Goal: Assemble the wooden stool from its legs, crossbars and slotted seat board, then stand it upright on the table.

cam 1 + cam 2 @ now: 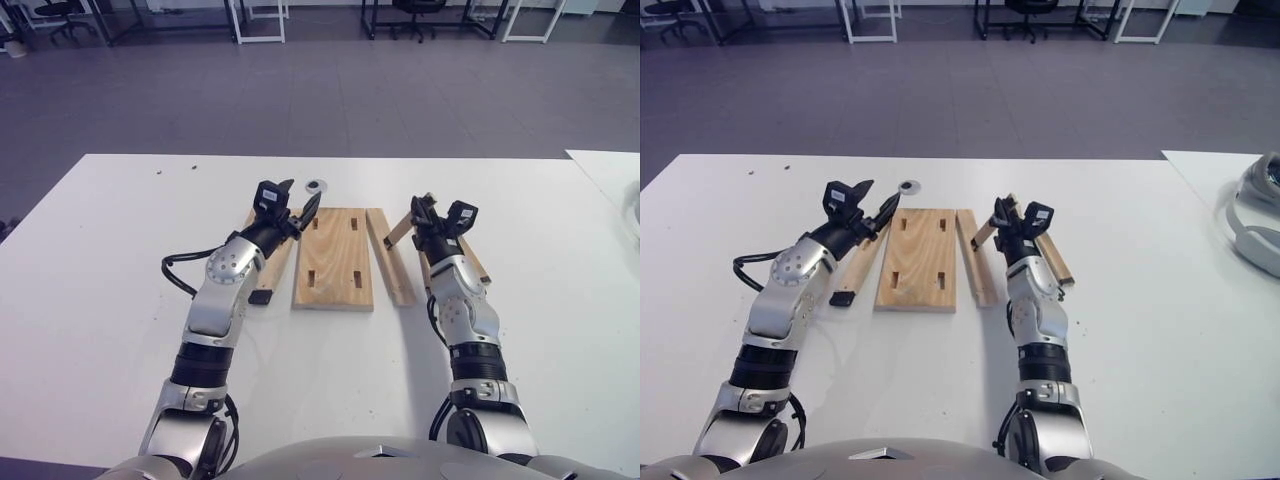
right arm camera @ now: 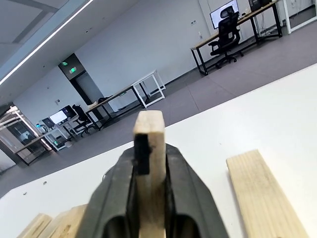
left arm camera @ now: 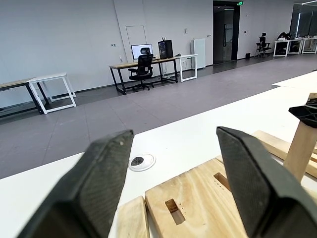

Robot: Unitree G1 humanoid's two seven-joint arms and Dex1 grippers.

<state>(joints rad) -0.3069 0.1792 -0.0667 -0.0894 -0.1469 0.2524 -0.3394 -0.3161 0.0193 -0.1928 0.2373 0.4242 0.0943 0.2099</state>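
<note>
Beside seat board (image 1: 333, 258), right gripper (image 1: 425, 213) clamps wooden piece (image 1: 399, 231); left gripper (image 1: 298, 200) spread.

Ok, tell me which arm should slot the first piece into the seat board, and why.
Right. The right gripper is shut on a wooden piece, held near the seat board's right side. The left gripper is open and empty over the board's far left corner, so it would have to pick something up first.

Pale matt wood seat board (image 1: 333, 258) on smooth white table (image 1: 100, 300).
</note>
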